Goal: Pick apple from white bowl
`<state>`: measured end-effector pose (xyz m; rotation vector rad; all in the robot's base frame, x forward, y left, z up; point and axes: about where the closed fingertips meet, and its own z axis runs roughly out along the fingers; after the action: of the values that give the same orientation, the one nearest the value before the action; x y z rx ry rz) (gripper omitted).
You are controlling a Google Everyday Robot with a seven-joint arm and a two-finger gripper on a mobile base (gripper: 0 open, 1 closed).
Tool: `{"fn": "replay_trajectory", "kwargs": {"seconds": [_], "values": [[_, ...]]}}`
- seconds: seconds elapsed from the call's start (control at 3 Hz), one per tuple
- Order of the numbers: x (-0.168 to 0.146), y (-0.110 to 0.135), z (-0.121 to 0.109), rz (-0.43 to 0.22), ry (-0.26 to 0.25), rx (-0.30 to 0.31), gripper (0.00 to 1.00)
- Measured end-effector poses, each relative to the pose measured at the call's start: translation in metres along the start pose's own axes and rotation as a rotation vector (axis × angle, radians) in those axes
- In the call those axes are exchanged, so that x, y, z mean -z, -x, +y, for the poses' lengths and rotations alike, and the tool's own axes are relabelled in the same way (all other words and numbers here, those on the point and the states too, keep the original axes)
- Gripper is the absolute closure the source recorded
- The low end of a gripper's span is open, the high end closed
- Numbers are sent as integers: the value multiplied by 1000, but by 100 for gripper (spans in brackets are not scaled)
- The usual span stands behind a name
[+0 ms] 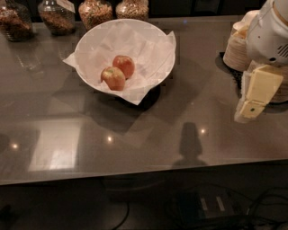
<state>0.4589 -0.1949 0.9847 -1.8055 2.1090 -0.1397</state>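
The wide white bowl (153,40), lined with crinkled white paper, stands at the back middle of the dark counter. Two reddish apples lie in it side by side: one apple (124,66) to the right and further back, the other apple (113,78) to the left and nearer. My gripper (253,96), cream-coloured under a white wrist, hangs at the right edge of the view above the counter. It is far to the right of the bowl and holds nothing that I can see.
Several glass jars of grain (94,11) line the back edge behind the bowl. A stack of beige paper bowls (236,49) stands at the back right, just behind the gripper. The counter's front edge (135,175) runs across the lower view.
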Motion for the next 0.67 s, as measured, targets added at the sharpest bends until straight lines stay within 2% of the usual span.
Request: {"fn": "replay_trajectory", "kwargs": {"seconds": [0.33, 0.67], "values": [[-3, 41, -29, -39, -31, 168, 0], [-4, 92, -55, -76, -41, 382, 0]]}}
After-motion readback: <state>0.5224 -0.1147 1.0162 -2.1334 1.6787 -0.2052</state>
